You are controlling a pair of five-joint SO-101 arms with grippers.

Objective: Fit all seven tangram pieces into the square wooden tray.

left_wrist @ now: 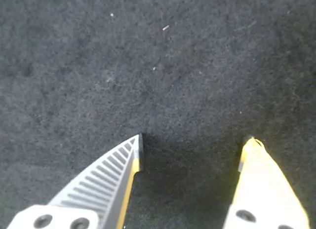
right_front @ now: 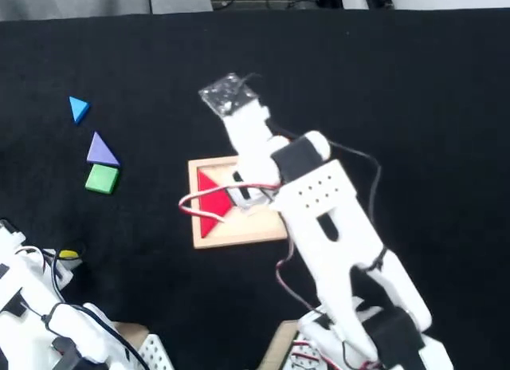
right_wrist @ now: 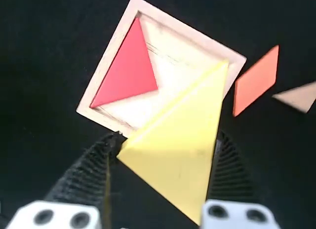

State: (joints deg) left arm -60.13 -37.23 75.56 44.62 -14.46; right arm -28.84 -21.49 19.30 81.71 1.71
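The square wooden tray point(right_wrist: 106, 82) lies under my right gripper point(right_wrist: 168, 140), and in the high view my right arm covers much of the tray point(right_front: 239, 238). A red triangle point(right_wrist: 126, 71) lies flat in one half of the tray. My right gripper is shut on a large yellow triangle point(right_wrist: 182, 145), held tilted just above the tray's near corner. An orange parallelogram point(right_wrist: 255, 80) and a tan triangle point(right_wrist: 298, 96) lie on the cloth beside the tray. My left gripper point(left_wrist: 194, 150) stands open over bare black cloth at the table's front left point(right_front: 68, 257).
A small blue triangle point(right_front: 78, 108), a purple triangle point(right_front: 101, 149) and a green square point(right_front: 102, 179) lie on the black cloth to the left of the tray. Red and white cables point(right_front: 199, 201) hang from the right arm over the tray.
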